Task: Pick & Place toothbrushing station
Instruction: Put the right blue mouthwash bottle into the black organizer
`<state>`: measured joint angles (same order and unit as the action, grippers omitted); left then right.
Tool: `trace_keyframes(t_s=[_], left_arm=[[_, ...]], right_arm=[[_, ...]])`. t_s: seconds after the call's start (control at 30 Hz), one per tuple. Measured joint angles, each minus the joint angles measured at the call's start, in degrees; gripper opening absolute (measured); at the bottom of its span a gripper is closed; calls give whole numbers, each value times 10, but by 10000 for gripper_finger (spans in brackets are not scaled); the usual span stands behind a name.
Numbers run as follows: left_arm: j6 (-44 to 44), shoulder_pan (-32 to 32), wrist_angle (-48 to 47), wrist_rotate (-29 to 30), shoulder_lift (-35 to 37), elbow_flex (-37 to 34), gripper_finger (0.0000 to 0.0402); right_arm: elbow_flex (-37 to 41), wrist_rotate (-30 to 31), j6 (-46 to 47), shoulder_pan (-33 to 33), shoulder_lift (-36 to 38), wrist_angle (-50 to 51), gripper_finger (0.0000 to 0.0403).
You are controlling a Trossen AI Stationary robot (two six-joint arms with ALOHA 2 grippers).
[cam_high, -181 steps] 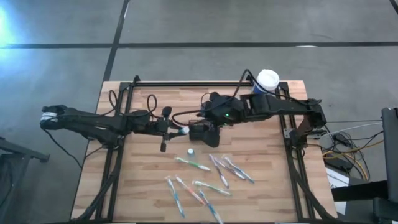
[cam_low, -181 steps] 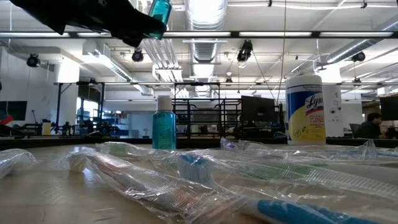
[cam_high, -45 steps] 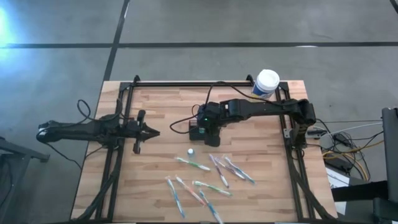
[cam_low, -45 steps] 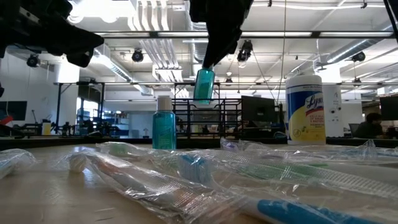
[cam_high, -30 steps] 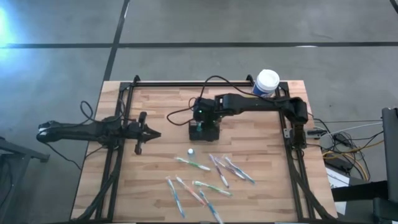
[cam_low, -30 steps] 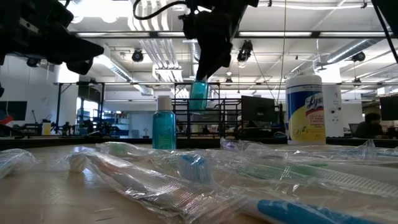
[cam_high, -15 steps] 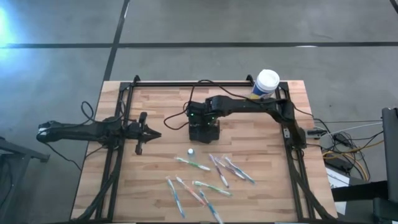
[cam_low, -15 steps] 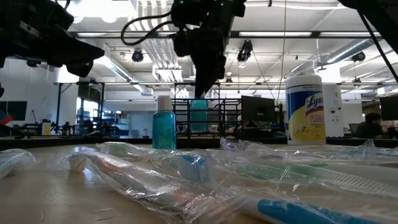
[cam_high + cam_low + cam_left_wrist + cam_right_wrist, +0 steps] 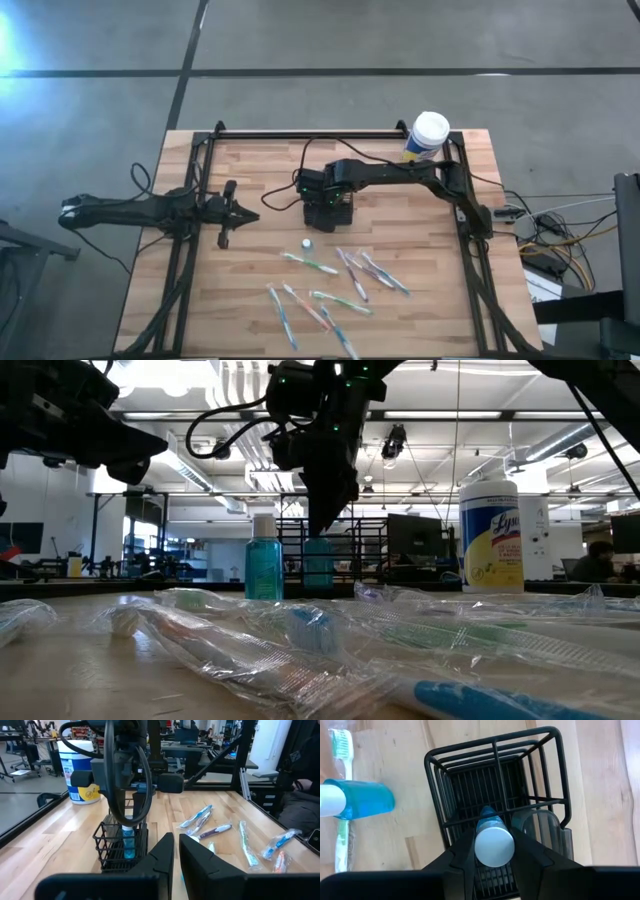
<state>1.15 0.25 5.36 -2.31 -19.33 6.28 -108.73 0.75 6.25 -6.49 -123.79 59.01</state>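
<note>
The toothbrushing station [image 9: 338, 212], a black wire-mesh holder, stands mid-table; it also shows in the low view [image 9: 362, 555] and the left wrist view [image 9: 112, 851]. My right gripper [image 9: 494, 851] hangs over it, pointing down, shut on a small blue bottle [image 9: 318, 567] with a white cap. The bottle's body sits inside one compartment. A clear item [image 9: 540, 827] fills the compartment beside it. My left gripper [image 9: 243, 215] waits shut over the table's left part, level, pointing at the holder. My right gripper pinches the bottle's white cap [image 9: 494, 845] between its two fingers [image 9: 462, 855], coming from above and pointing down. The bottle hangs upright below the fingers, its body down inside the holder's compartment [image 9: 470, 795]. Whether its base rests on the holder's floor I cannot tell.
A second blue bottle [image 9: 306, 243] with a white cap stands on the table just in front of the holder. Several wrapped toothbrushes [image 9: 345, 275] lie scattered toward the near edge. A white-lidded canister [image 9: 428, 133] stands at the far right corner.
My right gripper has gone down over the holder with the blue bottle, still shut on it. The bottle, upright throughout, has sunk from above the holder's rim to inside a compartment.
</note>
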Motion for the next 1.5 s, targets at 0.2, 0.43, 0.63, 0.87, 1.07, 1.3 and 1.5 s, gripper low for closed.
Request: trace_keyframes(t_s=[0.2, 0.43, 0.63, 0.87, 1.07, 1.3, 1.5], left_arm=[[1, 0, 0, 0, 0, 0, 32], [5, 0, 0, 0, 0, 0, 32], [6, 0, 0, 0, 0, 0, 32], [8, 0, 0, 0, 0, 0, 32], [11, 0, 0, 0, 0, 0, 32], [11, 0, 0, 0, 0, 0, 32], [11, 0, 0, 0, 0, 0, 32]], right_arm=[[8, 4, 13, 4, 0, -8, 90], [24, 3, 30, 5, 2, -16, 106], [20, 3, 28, 4, 2, -13, 133], [15, 1, 21, 5, 6, -8, 148], [16, 1, 21, 5, 7, -8, 152], [17, 1, 19, 5, 10, -7, 161], [18, 5, 15, 5, 19, 2, 163]])
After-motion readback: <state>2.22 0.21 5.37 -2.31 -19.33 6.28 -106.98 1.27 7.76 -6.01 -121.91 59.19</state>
